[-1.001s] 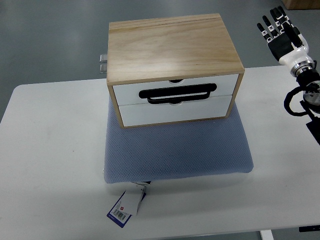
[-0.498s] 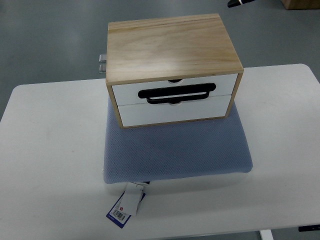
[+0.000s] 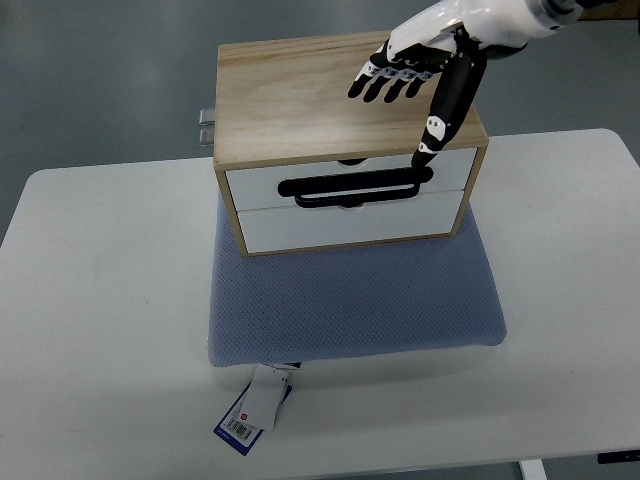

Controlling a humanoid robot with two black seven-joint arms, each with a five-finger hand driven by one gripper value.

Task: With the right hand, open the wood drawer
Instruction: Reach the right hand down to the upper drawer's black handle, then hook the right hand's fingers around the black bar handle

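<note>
While the right hand (image 3: 425, 62) hovers over the wooden drawer box (image 3: 345, 100), its fingers (image 3: 388, 80) are spread and grasp nothing; the thumb points down, its tip right beside the black handle (image 3: 355, 186) of the shut upper drawer (image 3: 350, 178). Beneath lies a blue cushion (image 3: 350, 300).
</note>
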